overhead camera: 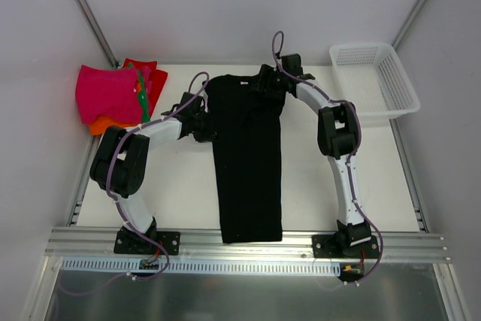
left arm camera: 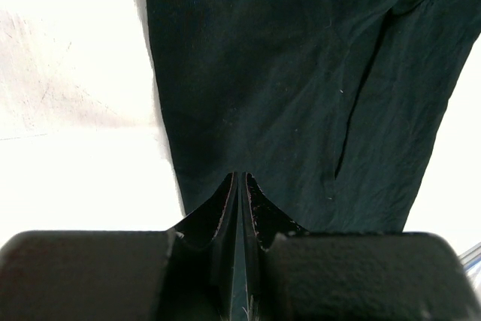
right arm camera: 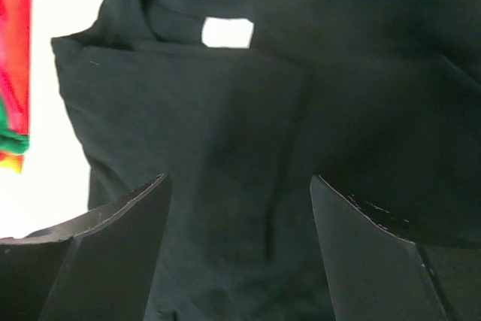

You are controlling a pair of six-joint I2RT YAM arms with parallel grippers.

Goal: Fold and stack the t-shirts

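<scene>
The black t-shirt [overhead camera: 248,163] lies flat as a long narrow strip down the table's middle, collar and white neck label [overhead camera: 242,81] at the far end. My left gripper [overhead camera: 204,129] is at the shirt's left edge; in the left wrist view [left arm camera: 240,176] its jaws are shut with a sliver of the black cloth [left arm camera: 301,73] between them. My right gripper [overhead camera: 264,84] is open and empty just above the shirt's collar end [right arm camera: 225,110], below the label [right arm camera: 227,32]. Folded shirts are stacked at the far left: magenta [overhead camera: 109,94] on top, with orange [overhead camera: 101,124], red [overhead camera: 150,77] and green [overhead camera: 141,99].
A white plastic mesh basket [overhead camera: 373,80] stands at the far right corner. The stack's red and green edge shows at the left of the right wrist view [right arm camera: 13,50]. White table [overhead camera: 180,186] surrounds the shirt; metal rails run along its sides and near edge.
</scene>
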